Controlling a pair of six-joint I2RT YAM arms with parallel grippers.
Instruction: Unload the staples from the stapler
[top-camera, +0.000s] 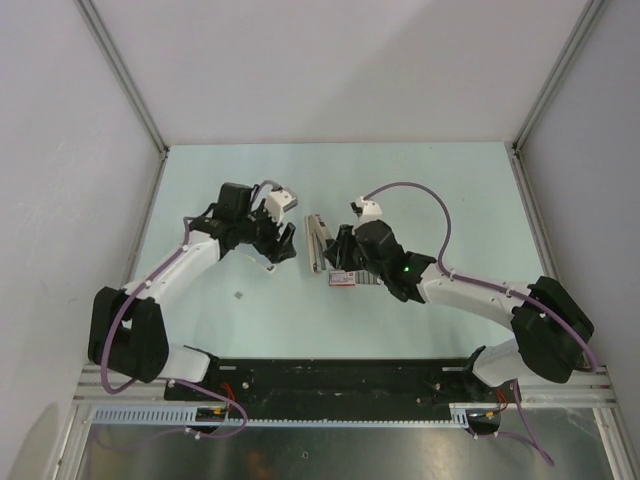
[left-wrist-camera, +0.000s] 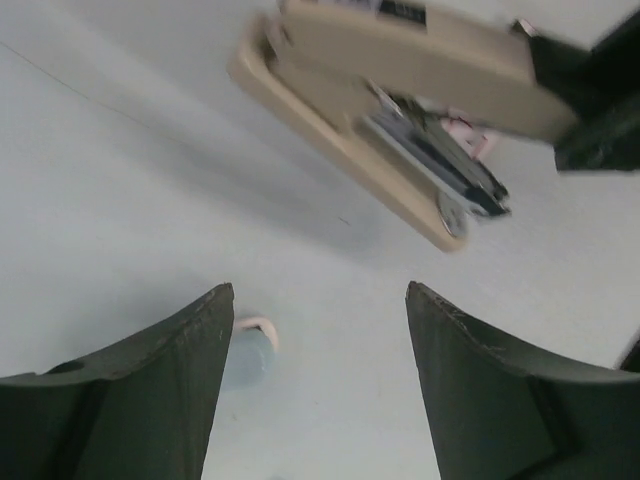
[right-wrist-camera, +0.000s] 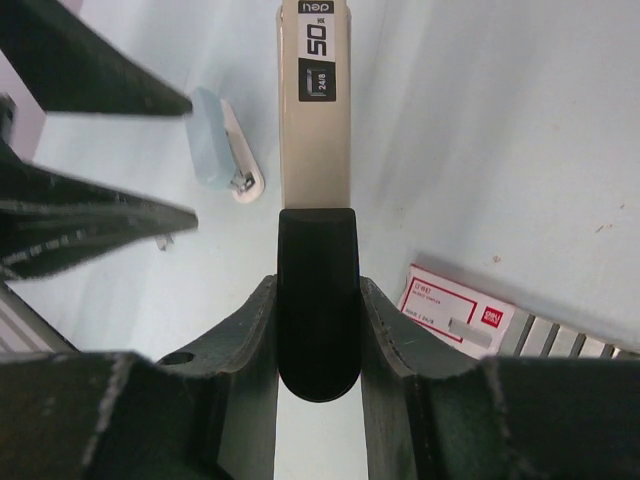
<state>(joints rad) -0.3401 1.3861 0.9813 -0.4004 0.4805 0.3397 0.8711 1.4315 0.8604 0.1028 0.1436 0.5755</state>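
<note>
The right claw (right-wrist-camera: 318, 285) pinches the black front end of the stapler (right-wrist-camera: 315, 130), which points away across the tabletop (top-camera: 420, 180), hinged open. To its left, the left claw (left-wrist-camera: 320, 300) hangs gaping and empty. I'd hold that front grip firm and bring the left claw squarely onto the exposed staple track (left-wrist-camera: 440, 160), sliding the staples straight out along it

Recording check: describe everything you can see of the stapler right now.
The stapler is slim, beige plastic by the look, with a black front cap and a top label reading 50 and 24/8. It is hinged open: the top arm stands off the base, baring the metal staple channel. The right tool clamps its black end from both sides. The left tool hangs open nearby, not touching it.
</note>
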